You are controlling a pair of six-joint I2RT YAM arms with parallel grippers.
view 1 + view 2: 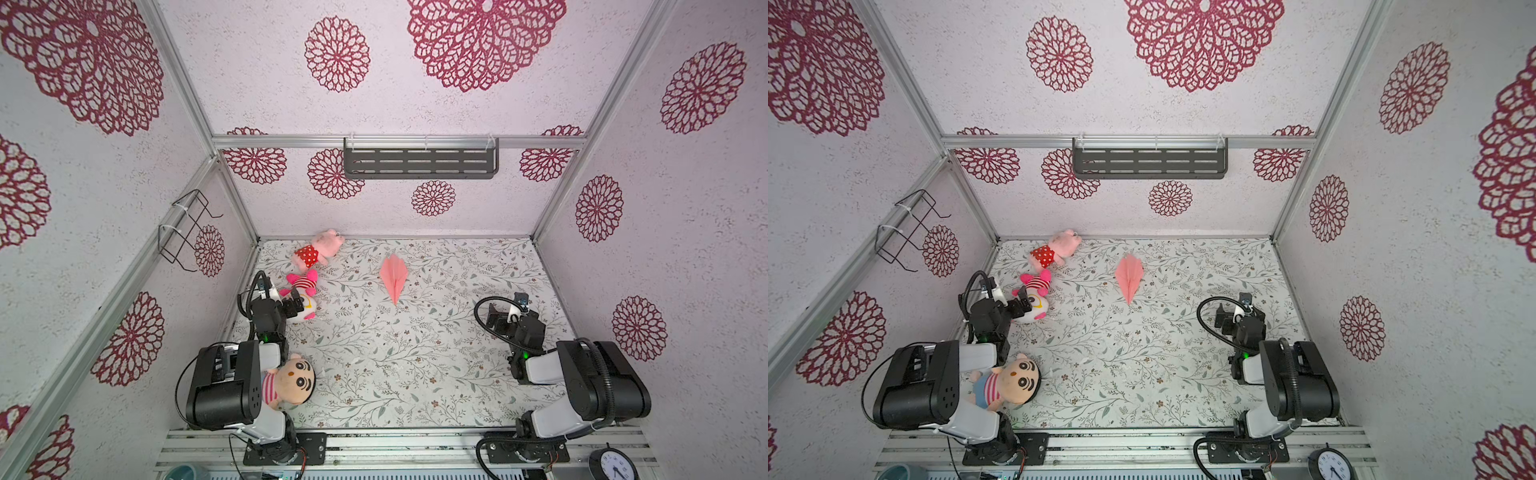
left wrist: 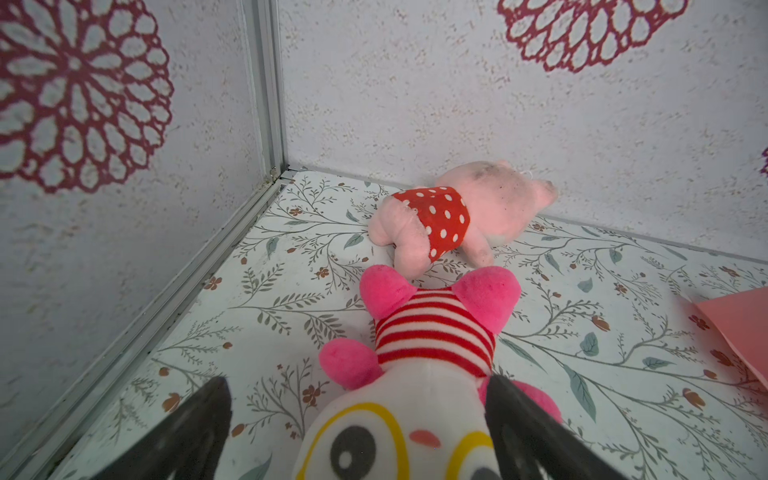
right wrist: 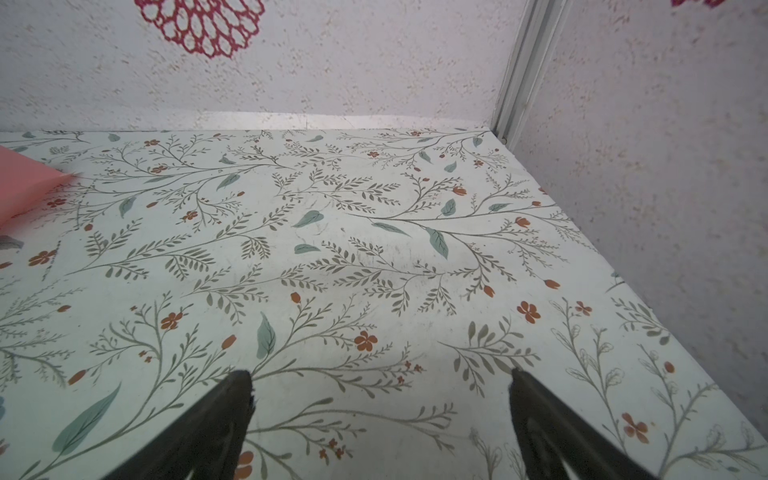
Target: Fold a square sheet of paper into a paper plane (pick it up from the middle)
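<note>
Nearest, lower left of a top view: striped-shirt boy plush (image 1: 291, 382) wedged against the left arm. Further up, left gripper (image 1: 300, 305) spread wide, straddling the white-faced plush (image 2: 399, 424), not pinching. Right gripper (image 3: 380, 399) spread over bare table (image 3: 374, 249). Furthest, paper plane (image 1: 394, 277) folded, centre frame, untouched. Risk: could snag that plush on moving off.

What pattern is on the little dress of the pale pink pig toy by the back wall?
White polka dots on red: the pig toy's dress shows best in the left wrist view.
</note>
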